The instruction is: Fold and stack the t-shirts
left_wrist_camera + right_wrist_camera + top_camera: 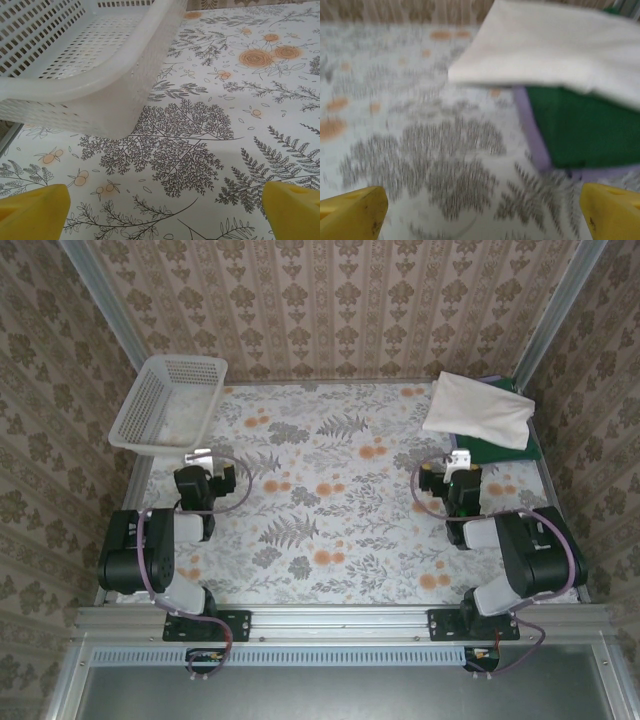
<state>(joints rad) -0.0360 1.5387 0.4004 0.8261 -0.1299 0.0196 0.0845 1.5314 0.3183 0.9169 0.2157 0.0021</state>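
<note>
Two folded t-shirts lie stacked at the back right of the table. The cream-white t-shirt (478, 408) (555, 50) rests on top of the dark green t-shirt (505, 451) (585, 127), whose purplish edge shows along its near side. My right gripper (456, 462) (482, 210) hangs open just short of the stack, nothing between its yellow fingertips (350, 212). On the left, my left gripper (200, 462) (165, 210) is open over bare table, close to the basket.
A white plastic mesh basket (165, 405) (100, 85) stands at the back left, tilted over the table's edge. Patterned walls close in the table (330, 510) on three sides. Both arm bases sit at the near edge.
</note>
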